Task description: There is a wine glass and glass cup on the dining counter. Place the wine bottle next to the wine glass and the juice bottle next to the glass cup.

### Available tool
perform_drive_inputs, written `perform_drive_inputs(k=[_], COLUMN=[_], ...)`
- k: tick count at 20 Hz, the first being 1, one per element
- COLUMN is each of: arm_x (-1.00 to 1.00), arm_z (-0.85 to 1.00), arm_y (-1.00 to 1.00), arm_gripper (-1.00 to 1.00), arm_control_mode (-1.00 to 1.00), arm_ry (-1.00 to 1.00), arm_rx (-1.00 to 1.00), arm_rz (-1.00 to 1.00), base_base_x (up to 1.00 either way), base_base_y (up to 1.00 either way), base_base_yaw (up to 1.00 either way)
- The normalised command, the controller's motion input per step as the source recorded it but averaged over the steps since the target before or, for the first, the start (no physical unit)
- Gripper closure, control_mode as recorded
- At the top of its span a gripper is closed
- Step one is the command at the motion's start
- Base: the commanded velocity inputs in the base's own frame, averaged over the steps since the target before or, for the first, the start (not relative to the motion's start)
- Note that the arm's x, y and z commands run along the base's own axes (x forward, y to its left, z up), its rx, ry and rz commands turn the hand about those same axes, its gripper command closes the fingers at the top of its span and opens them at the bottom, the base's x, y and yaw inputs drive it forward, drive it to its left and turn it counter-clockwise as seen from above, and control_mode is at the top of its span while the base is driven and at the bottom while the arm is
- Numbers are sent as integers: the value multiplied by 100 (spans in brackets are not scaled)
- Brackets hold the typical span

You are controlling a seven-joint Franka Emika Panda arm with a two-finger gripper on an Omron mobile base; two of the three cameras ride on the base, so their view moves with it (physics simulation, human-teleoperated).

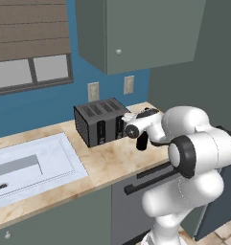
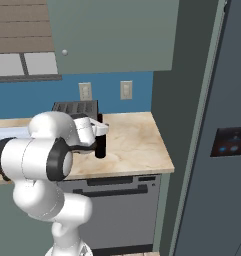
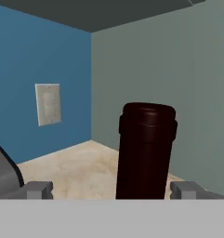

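Note:
The wine bottle [image 3: 146,148], near-black with a dark red top, stands upright on the beige worktop [image 1: 107,162] just right of the toaster. Its lower body shows as a dark cylinder [image 1: 142,141] [image 2: 99,146] beneath my white hand. My gripper [image 3: 112,189] [image 1: 145,125] [image 2: 101,131] is open, level with the bottle's neck. In the hand view the neck rises between my two fingertips [image 3: 39,189], closer to the right one, and neither touches it. The wine glass, glass cup, juice bottle and dining counter are out of view.
A black toaster [image 1: 100,122] [image 2: 74,106] stands against the blue wall, with a white sink [image 1: 30,165] to its left. Grey-green wall cabinets [image 1: 136,33] hang overhead. A tall dark panel [image 2: 227,150] closes off the worktop's right end.

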Motion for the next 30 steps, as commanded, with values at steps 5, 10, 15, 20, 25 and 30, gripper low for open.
perform_drive_inputs(k=[5, 10, 15, 20, 25, 30], arm_x=[2, 0, -1, -14, -10, -4], arm_z=[-24, -21, -25, -33, -29, -3], arm_y=[-2, 0, 0, 3, 4, 0], arm_gripper=[-100, -100, -100, 100, 100, 100], arm_control_mode=[-100, -100, -100, -100, -100, -100], arm_ry=[2, 0, 0, 1, 2, 0], arm_rx=[0, 0, 0, 0, 0, 0], arm_rz=[2, 1, 3, 2, 1, 0], base_base_x=[0, 0, 0, 0, 0, 0], base_base_y=[0, 0, 0, 0, 0, 0], base_base_yaw=[0, 0, 0, 0, 0, 0])
